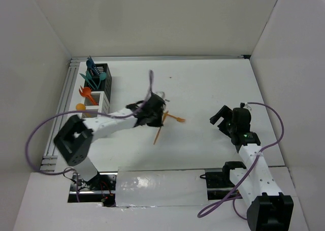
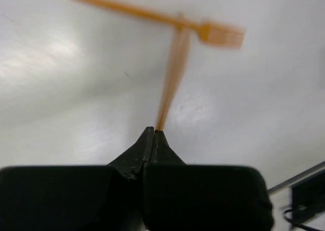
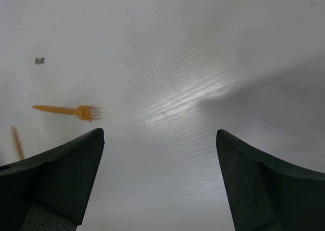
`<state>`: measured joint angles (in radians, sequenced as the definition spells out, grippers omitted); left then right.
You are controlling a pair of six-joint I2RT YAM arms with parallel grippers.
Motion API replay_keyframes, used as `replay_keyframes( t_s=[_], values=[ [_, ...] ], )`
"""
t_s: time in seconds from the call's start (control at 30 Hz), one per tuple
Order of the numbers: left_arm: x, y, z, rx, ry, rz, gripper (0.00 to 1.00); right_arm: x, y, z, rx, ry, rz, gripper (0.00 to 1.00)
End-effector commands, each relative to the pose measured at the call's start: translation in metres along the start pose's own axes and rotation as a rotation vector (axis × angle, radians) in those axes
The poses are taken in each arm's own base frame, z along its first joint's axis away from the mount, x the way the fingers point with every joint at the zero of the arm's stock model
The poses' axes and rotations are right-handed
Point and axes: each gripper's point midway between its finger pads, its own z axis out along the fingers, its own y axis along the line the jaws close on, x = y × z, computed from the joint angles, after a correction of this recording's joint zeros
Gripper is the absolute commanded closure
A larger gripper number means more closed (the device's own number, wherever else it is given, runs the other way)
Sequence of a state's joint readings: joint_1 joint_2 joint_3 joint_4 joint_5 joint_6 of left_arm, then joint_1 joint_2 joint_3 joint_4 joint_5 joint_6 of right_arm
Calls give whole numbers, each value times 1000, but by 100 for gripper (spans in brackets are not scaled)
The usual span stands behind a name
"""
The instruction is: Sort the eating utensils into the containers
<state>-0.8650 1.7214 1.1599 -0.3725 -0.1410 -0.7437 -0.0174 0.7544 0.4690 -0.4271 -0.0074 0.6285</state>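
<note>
While the left gripper's (image 2: 155, 132) jaws pinch an orange utensil's (image 2: 172, 73) thin handle, the right gripper's (image 3: 160, 139) stand spread.
The held utensil's far end sits just beside the orange fork (image 2: 221, 34) on the table (image 2: 76, 89); the right gripper hangs well right of that fork.

A white counter (image 1: 213, 84) is enclosed by plain white walls (image 1: 162, 18) on the left, far and right sides. A ribbed metal rail (image 1: 63, 96) is seen along its left edge — a small dark speck (image 1: 170, 78) is marked near the far middle. A glossy pale sheet (image 1: 160, 183) is laid across the near edge.
</note>
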Motion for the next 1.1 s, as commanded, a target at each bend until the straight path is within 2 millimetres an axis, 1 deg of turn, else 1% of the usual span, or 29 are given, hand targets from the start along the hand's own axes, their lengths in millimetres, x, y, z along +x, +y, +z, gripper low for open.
replay_keyframes(
  t_s=[0.0,0.03,0.07,0.1,0.13,0.17,0.2,0.23,0.33,0.37,0.4,0.47,0.5,0.53,0.57,0.6,0.63,0.67,0.7,0.73,0.77,0.8,0.83,0.87,0.9,0.97,1.0,1.03,1.07],
  values=[
    [-98,-9,-75,268,-372,-42,100,-13,29,-3,-145,-45,-44,3],
    [-103,-8,-87,282,-428,-21,100,-17,34,-4,-169,-61,-58,4],
    [-110,2,-95,276,-467,-24,100,-17,37,-3,-185,-58,-64,4],
    [-129,21,-106,267,-555,-40,100,-19,38,-2,-187,-62,-68,4],
    [-141,29,-132,281,-639,-50,100,-21,43,-3,-206,-64,-78,4],
    [-145,47,-139,259,-678,-70,100,-20,44,1,-209,-53,-81,4],
    [-156,61,-153,249,-740,-95,100,-24,47,2,-214,-58,-86,4],
    [-163,73,-177,252,-811,-116,100,-25,51,2,-223,-51,-94,4],
    [-175,123,-206,163,-937,-194,100,-28,59,9,-247,-34,-97,4],
    [-178,150,-223,110,-999,-232,99,-28,59,14,-235,-18,-97,4],
    [-174,141,-227,143,-998,-192,98,-32,61,16,-237,-23,-101,4],
    [-178,162,-244,114,-1071,-133,92,-32,61,20,-227,-10,-113,4],
    [-172,147,-243,180,-1048,6,84,-27,56,26,-209,15,-119,4],
    [-167,135,-240,236,-1023,77,77,-31,60,27,-217,5,-126,4],
    [-167,133,-235,265,-975,129,69,-32,60,29,-213,10,-127,4],
    [-152,103,-229,437,-878,257,66,-33,60,34,-212,9,-129,4],
    [-153,76,-241,556,-841,522,53,-33,63,39,-218,17,-121,4],
    [-144,79,-214,577,-738,471,52,-33,63,39,-218,18,-118,4],
    [-135,61,-209,670,-672,557,51,-31,62,44,-207,35,-114,4],
    [-134,48,-201,696,-634,638,50,-32,62,47,-207,33,-113,4],
    [-142,39,-197,686,-625,748,48,-35,65,48,-211,28,-114,4],
    [-138,27,-165,715,-547,782,48,-33,63,51,-204,38,-117,4],
    [-141,10,-162,741,-548,857,51,-32,62,53,-195,51,-123,4],
    [-131,-6,-147,770,-519,951,52,-38,64,54,-189,34,-128,4],
    [-131,2,-115,764,-462,941,56,-36,61,54,-180,44,-136,4],
    [-131,-21,-102,801,-452,1011,56,-42,54,55,-135,21,-141,3],
    [-125,-22,-83,821,-403,1004,56,-43,52,54,-122,15,-145,3],
    [-135,-25,-80,824,-415,1015,53,-46,51,53,-115,1,-148,3],
    [-134,-29,-74,832,-401,1019,50,-49,45,53,-82,-14,-144,3]
  ],
)
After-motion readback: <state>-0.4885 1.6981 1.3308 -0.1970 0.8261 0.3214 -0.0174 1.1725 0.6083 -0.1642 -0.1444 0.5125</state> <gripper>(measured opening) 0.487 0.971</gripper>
